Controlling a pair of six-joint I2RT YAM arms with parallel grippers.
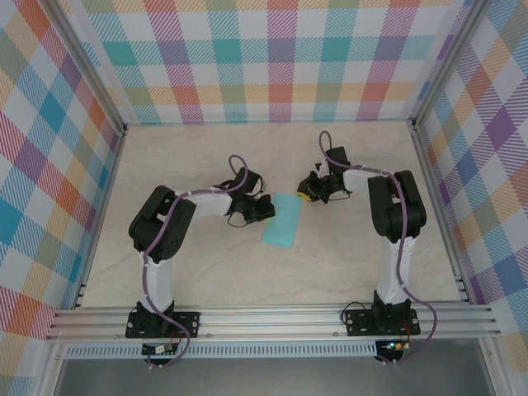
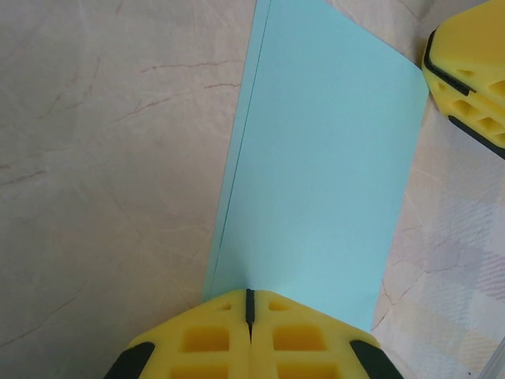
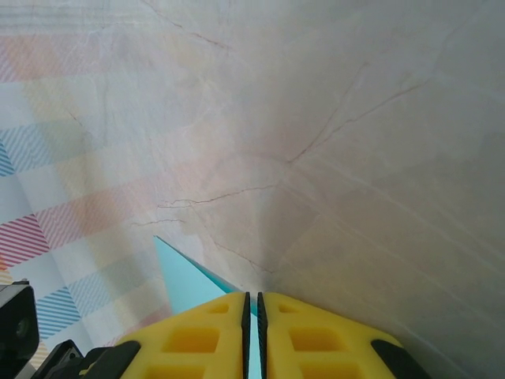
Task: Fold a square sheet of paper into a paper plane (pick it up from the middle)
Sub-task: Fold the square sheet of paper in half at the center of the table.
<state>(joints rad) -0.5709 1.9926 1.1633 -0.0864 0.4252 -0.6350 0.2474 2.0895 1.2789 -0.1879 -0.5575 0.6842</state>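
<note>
Where the sheet lies: the turquoise sheet of paper [image 1: 282,220] is on the marbled table [image 1: 206,276] near its middle, between the left arm [image 1: 165,227] and the right arm [image 1: 396,206]. It is folded over into a narrow rectangle that slants from upper right to lower left in the overhead view.
Fold: in the left wrist view the sheet [image 2: 316,158] is two layers, one showing as a thin strip along its left edge.
Left jaws: clenched tight, the yellow fingers [image 2: 197,343] meeting in a hairline seam with nothing between them. Their tips sit at the sheet's near edge, and the paper runs out from beneath them and away across the table. From above they are at the sheet's left edge, toward its upper end.
Right jaws: all but closed, not gripping the sheet. A narrow slit between the yellow fingers [image 3: 316,339] shows turquoise inside it, and a pointed sliver of the paper [image 3: 189,280] sticks out just left of the tips. From above they are at the sheet's upper right corner. In the left wrist view one right finger [image 2: 465,71] touches the sheet's far right corner.
Relation: the two sets of jaws face each other across the sheet, near but apart, one on each side.
Surroundings: plaid walls [image 1: 280,58] enclose the table on three sides.
</note>
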